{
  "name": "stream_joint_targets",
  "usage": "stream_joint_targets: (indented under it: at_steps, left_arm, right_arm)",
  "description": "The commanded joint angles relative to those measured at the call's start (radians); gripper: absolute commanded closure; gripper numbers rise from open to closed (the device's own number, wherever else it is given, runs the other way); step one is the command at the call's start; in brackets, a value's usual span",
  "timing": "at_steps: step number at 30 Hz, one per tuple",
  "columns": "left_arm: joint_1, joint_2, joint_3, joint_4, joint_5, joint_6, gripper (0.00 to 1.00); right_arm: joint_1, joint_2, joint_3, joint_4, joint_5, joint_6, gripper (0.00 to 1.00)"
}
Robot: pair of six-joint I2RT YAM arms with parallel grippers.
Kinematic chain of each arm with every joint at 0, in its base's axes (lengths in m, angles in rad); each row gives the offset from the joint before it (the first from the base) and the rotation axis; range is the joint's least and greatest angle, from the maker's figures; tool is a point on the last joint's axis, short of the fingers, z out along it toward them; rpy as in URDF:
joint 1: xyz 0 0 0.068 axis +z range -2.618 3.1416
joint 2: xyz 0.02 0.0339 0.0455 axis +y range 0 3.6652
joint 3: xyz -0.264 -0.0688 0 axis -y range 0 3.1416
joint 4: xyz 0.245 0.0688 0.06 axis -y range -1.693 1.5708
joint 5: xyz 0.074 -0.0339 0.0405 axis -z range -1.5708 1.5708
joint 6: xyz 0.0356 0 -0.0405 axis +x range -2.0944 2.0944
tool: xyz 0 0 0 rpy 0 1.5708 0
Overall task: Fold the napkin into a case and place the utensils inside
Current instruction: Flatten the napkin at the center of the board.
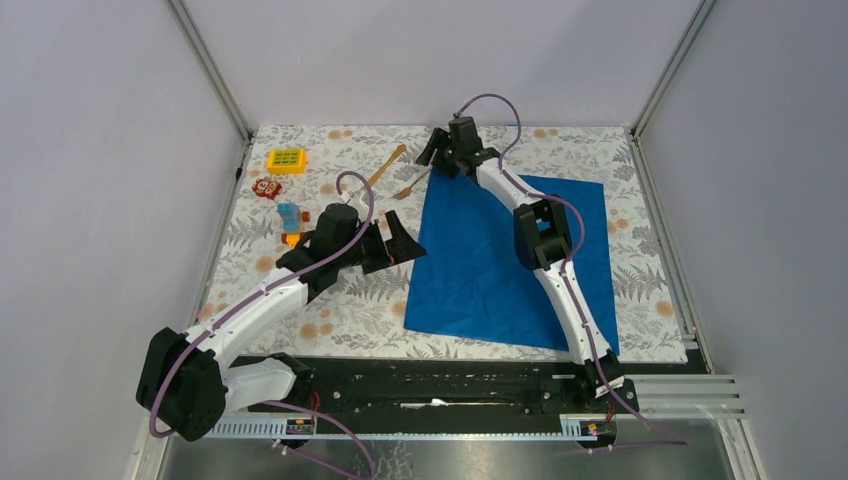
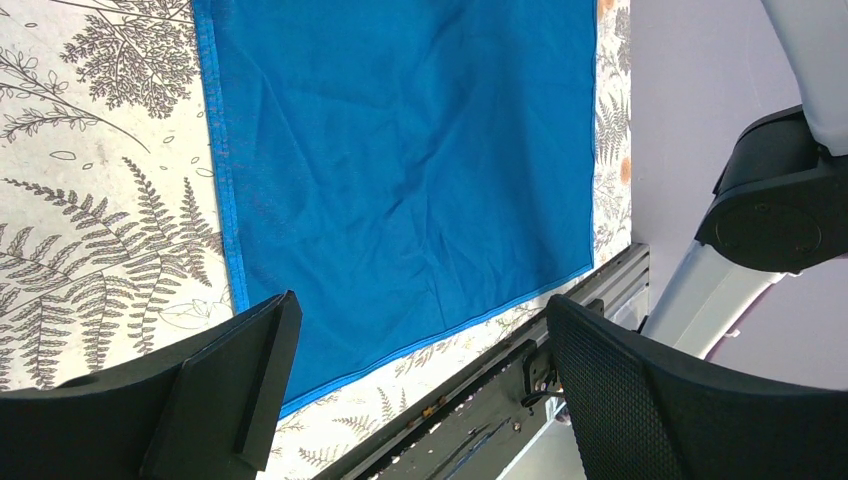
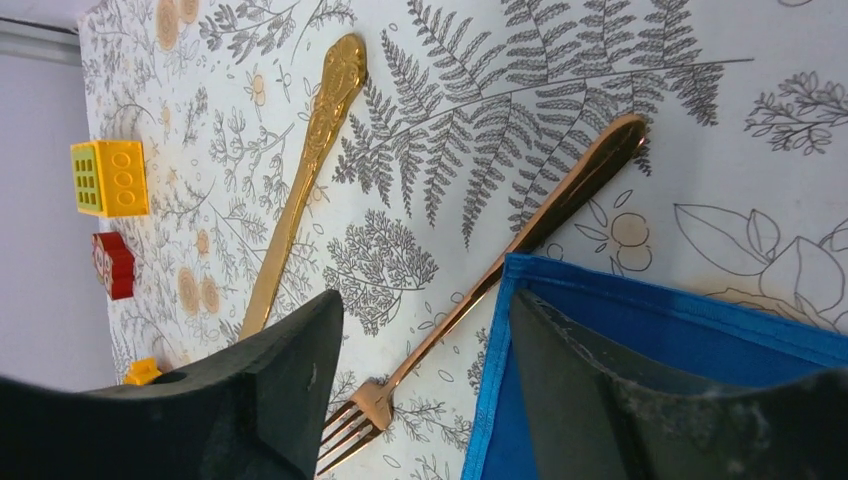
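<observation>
The royal-blue napkin (image 1: pixel 510 260) lies spread flat on the fern-print tablecloth, not folded into a case. Two utensils lie off its far left corner: a fork (image 1: pixel 412 184) and a knife-like piece (image 1: pixel 385 166). My right gripper (image 1: pixel 437 155) hovers at that corner with its jaws apart. In the right wrist view one finger stands over the napkin's corner (image 3: pixel 700 320) and the other beside the fork (image 3: pixel 520 240), tines near the gripper (image 3: pixel 425 310). The knife (image 3: pixel 300 190) lies farther left. My left gripper (image 1: pixel 395 243) stands wide open and empty at the napkin's left edge (image 2: pixel 400 150).
A yellow block (image 1: pixel 286 160), a red toy (image 1: pixel 266 188) and a blue-orange toy (image 1: pixel 290 222) sit at the far left of the cloth. The black base rail (image 1: pixel 440 385) runs along the near edge. Grey walls enclose the table on three sides.
</observation>
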Motion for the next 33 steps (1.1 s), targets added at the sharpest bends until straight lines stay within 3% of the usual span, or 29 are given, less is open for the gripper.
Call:
stream_joint_targets:
  at_steps: [1,6,11,17,21,25,29,33]
  left_arm:
    - [0.006,-0.023,0.008,0.013,0.0,0.034,0.01]
    - [0.006,-0.037,0.005,-0.004,0.032,0.073,0.01]
    - [0.006,-0.074,0.002,-0.013,0.076,0.115,0.01]
    - [0.005,-0.082,0.014,-0.01,0.155,0.163,0.01]
    - [0.004,-0.074,0.005,0.004,0.205,0.171,0.01]
    - [0.001,-0.054,-0.019,0.027,0.205,0.17,0.01]
    - [-0.004,-0.008,-0.037,0.052,0.22,0.156,0.01]
    - [-0.011,0.06,-0.027,0.073,0.223,0.147,0.01]
  right_arm:
    - [0.019,-0.052,0.012,-0.079,-0.037,-0.037,0.28]
    - [0.019,-0.367,-0.113,-0.325,0.044,-0.187,0.08]
    - [-0.028,-0.821,-0.589,-0.494,0.16,-0.274,0.02]
    - [-0.321,-1.348,-1.169,-0.679,0.201,-0.168,0.08]
    - [-0.552,-1.583,-1.416,-0.791,0.334,-0.088,0.11]
    - [-0.68,-1.618,-1.526,-0.691,0.366,-0.092,0.13]
    - [-0.717,-1.449,-1.534,-0.504,0.234,-0.174,0.26]
    - [-0.718,-1.277,-1.475,-0.343,0.189,-0.27,0.27]
